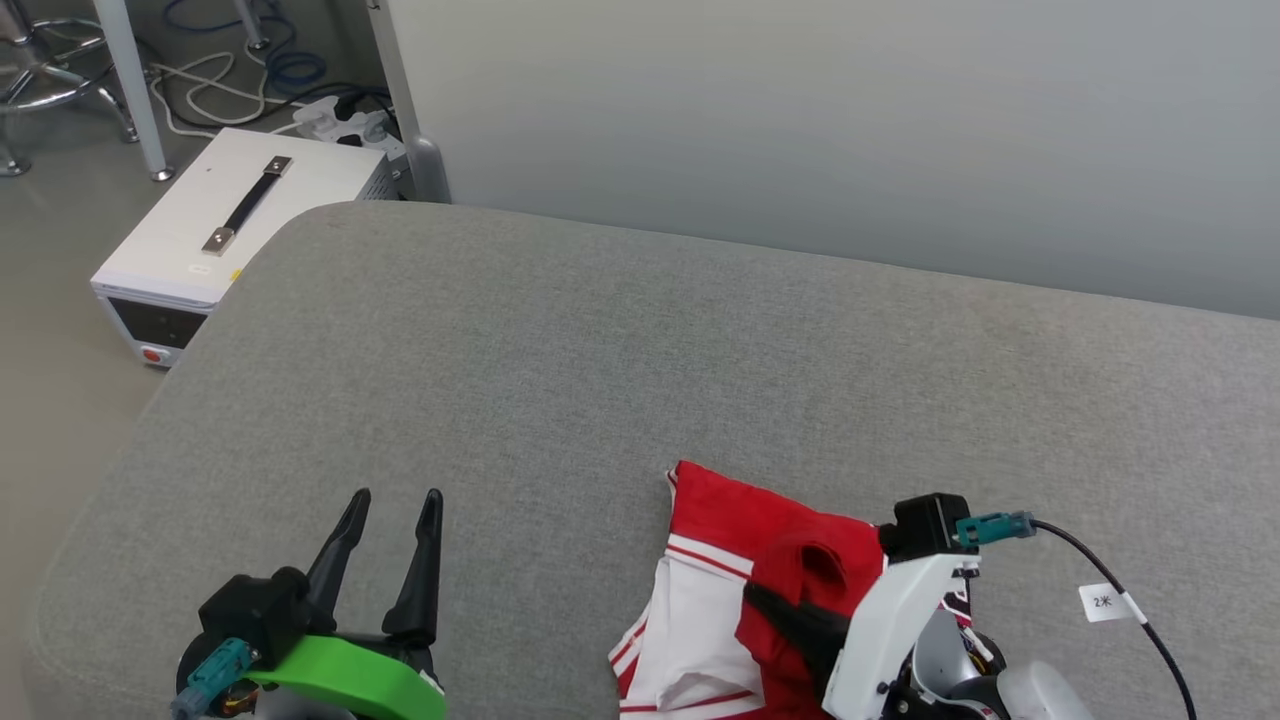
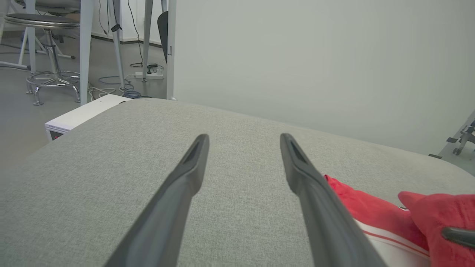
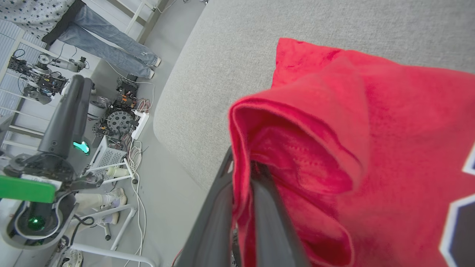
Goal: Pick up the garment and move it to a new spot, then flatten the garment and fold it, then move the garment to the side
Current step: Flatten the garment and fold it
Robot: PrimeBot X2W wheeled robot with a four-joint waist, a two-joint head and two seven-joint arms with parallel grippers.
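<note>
At the near right, the right gripper (image 1: 778, 602) pinches the partly folded garment (image 1: 740, 530), the left gripper (image 1: 397, 495) wide and empty; finishing the fold and moving it aside seem to remain.

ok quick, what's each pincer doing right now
left pincer: open, holding nothing
right pincer: closed on a fold of the red jersey T-shirt

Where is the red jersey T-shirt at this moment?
In the head view the jersey T-shirt lies partly folded at the lower right of the grey cushion, a fold held by the right gripper, well right of the left gripper.
</note>
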